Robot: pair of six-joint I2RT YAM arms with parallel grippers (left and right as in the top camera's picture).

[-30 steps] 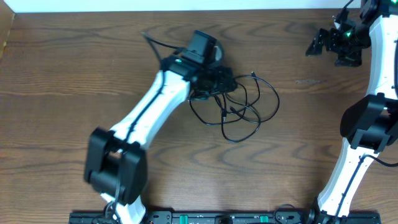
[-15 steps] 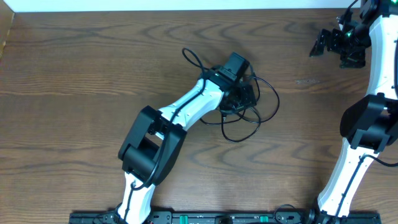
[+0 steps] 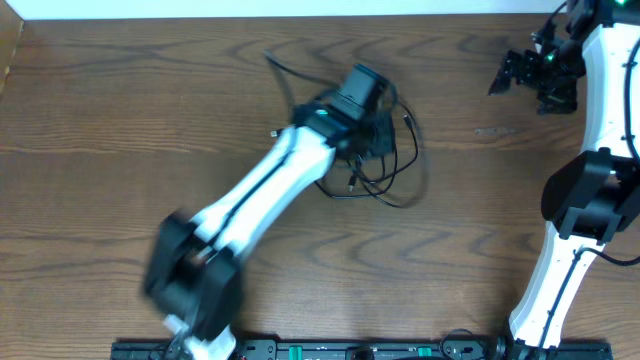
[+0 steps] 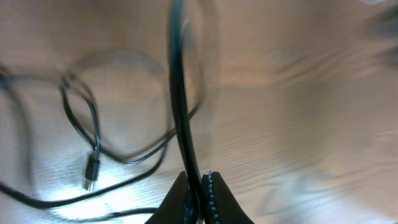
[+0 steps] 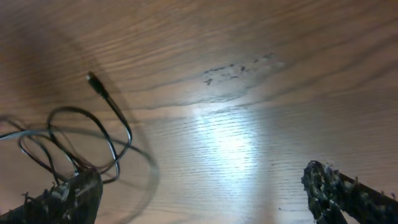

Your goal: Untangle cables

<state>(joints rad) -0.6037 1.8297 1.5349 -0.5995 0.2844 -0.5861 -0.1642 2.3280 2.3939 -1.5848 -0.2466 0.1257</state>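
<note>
A tangle of thin black cables (image 3: pixel 390 165) lies in loops on the wooden table, right of centre. My left gripper (image 3: pixel 372 138) sits over the tangle's upper left part. The left wrist view shows that gripper (image 4: pixel 199 179) shut on one black cable strand (image 4: pixel 178 93), which runs taut away from the jaws. A small plug end (image 4: pixel 92 172) lies on the wood beside it. My right gripper (image 3: pixel 522 78) hovers open at the far right corner, well clear of the tangle. From the right wrist, the right gripper (image 5: pixel 205 193) is wide open and the cables (image 5: pixel 93 146) lie to the left.
The left arm (image 3: pixel 270 190) stretches diagonally across the table from the front left. The right arm (image 3: pixel 590 180) stands along the right edge. A scuff mark (image 5: pixel 239 70) shows on the bare wood (image 3: pixel 500 230) between the tangle and the right gripper.
The left gripper has shut on a black strand and swung back to the left and away. The tangle has been drawn left and tighter. The right gripper has barely moved.
</note>
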